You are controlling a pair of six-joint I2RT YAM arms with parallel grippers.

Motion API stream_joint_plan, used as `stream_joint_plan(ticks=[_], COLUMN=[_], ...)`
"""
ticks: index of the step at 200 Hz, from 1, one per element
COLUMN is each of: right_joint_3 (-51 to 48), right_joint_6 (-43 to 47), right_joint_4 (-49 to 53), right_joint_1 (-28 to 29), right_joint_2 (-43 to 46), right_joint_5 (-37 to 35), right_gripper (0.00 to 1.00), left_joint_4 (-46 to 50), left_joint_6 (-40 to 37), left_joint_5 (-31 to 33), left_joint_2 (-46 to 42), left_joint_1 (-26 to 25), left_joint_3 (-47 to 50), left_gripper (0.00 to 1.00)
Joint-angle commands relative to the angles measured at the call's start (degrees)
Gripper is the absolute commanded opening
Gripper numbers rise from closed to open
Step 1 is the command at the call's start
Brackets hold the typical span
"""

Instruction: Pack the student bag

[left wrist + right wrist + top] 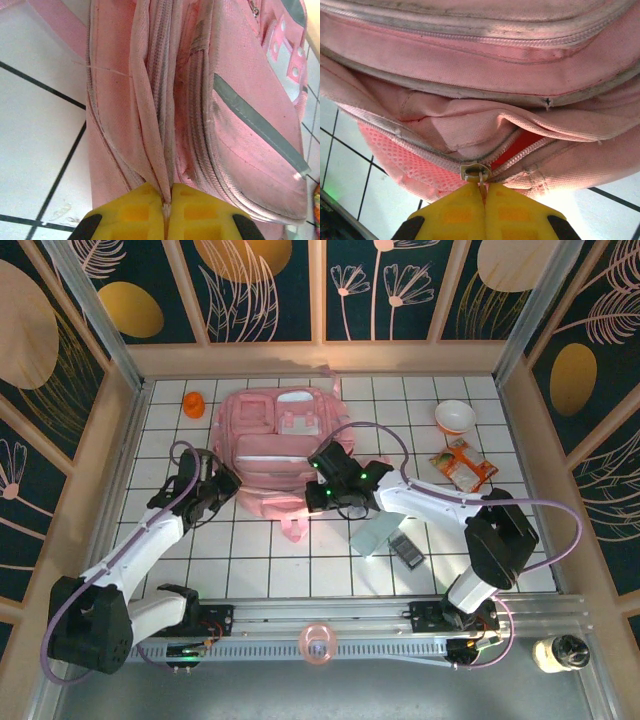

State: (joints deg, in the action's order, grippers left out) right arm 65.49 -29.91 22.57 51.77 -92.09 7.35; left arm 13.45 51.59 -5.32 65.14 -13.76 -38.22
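Observation:
The pink student bag (278,445) lies flat on the white tiled table, front pockets up, near edge toward the arms. At the bag's near left corner, my left gripper (226,484) is shut, its yellow fingers pinching a fold of pink fabric (159,165) beside a zipper line. My right gripper (320,492) sits at the bag's near right edge. It is shut on the metal zipper pull (476,173) of a partly open zipper, where red lining (520,142) shows through the gap.
An orange object (194,403) lies left of the bag. To the right are a white bowl (455,417), a snack packet (463,465), a pale flat pad (375,533) and a dark device (406,549). A pink ring (317,644) rests on the front rail.

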Motion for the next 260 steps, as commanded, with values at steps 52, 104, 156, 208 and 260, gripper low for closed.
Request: stream_joint_plan(ticks=[52, 104, 156, 208, 260], right_joint_3=[4.2, 5.6, 7.1, 6.9, 6.0], right_joint_6=[-5.9, -2.1, -1.4, -1.6, -1.3], right_joint_4=[-10.4, -10.3, -10.7, -11.2, -10.8], right_joint_1=[8.5, 4.8, 5.6, 6.6, 6.4], right_joint_2=[-7.4, -8.8, -10.4, -10.3, -9.2], right_joint_5=[3.7, 3.8, 5.7, 5.4, 4.7], right_gripper=[0.0, 0.0, 0.0, 0.0, 0.0], left_joint_4=[-0.4, 1.2, -5.5, -14.1, -16.7], left_joint_6=[-10.9, 3.0, 18.5, 22.5, 23.2], left_joint_5=[7.4, -6.1, -14.5, -15.9, -15.0], left_joint_2=[9.6, -3.7, -10.0, -0.1, 4.2], left_joint_1=[4.2, 4.1, -1.4, -6.6, -6.7], left_joint_3=[-11.9, -0.8, 10.0, 8.4, 8.2], left_gripper=[0.2, 0.63, 0.62, 0.58, 0.15])
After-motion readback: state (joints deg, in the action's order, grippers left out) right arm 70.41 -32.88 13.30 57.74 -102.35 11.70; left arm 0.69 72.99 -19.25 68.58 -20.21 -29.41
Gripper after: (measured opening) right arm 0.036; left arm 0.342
